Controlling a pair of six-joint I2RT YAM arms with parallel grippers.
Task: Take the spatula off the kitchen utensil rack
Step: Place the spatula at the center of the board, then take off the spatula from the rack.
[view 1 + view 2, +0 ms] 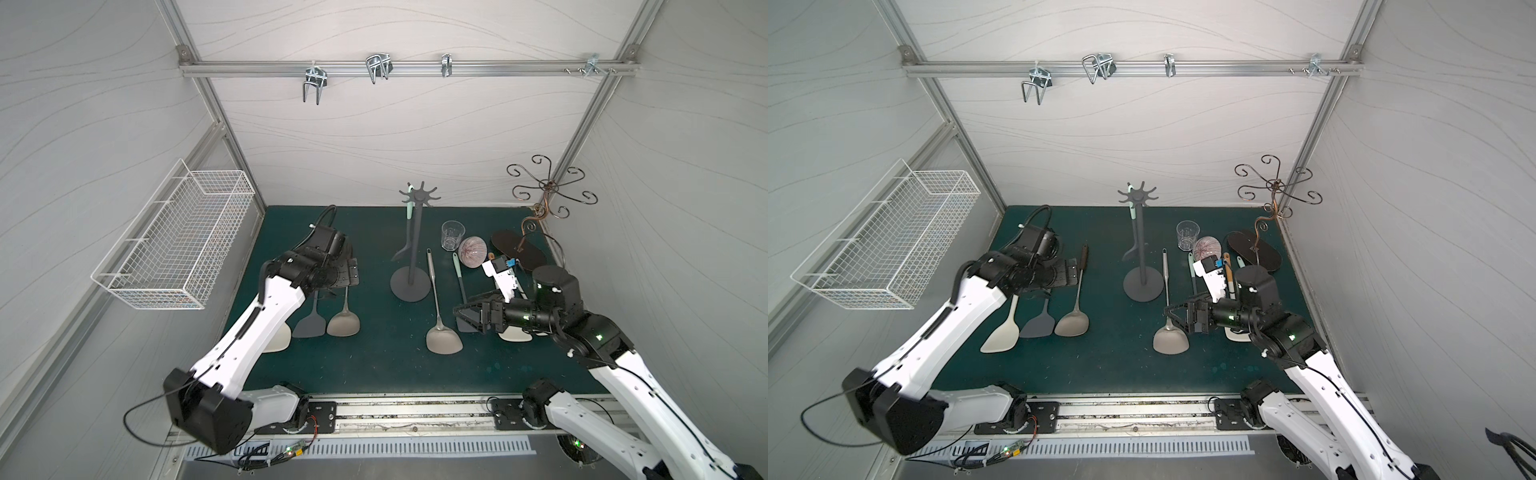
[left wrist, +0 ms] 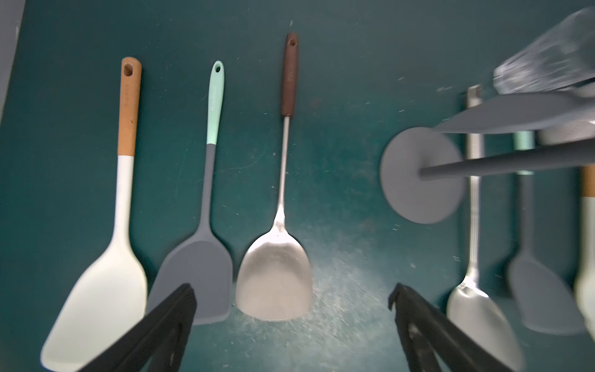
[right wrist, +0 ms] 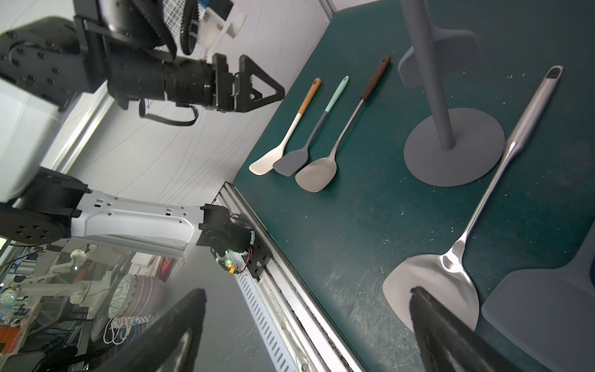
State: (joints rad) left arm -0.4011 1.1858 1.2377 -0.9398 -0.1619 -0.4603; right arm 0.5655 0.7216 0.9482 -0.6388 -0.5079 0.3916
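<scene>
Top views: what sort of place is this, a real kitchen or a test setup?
Probably a lab test cell staged as a kitchen: panel walls on an aluminium frame, a kitchen utensil rack and loose spatulas on a green mat.

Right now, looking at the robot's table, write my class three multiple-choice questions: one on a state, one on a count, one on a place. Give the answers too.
1. The left claw is:
A. shut on a spatula
B. open and empty
C. shut on nothing

2. How many spatulas hang on the kitchen utensil rack?
A. one
B. none
C. three

3. The clear glass stands:
A. on the rack's base
B. inside the left claw
C. on the green mat, next to the patterned bowl

Answers:
1 B: it gapes wide with nothing in it.
2 A: only the mint-handled spatula hangs from a prong.
3 C: it stands upright on the mat beside the bowl.
</scene>
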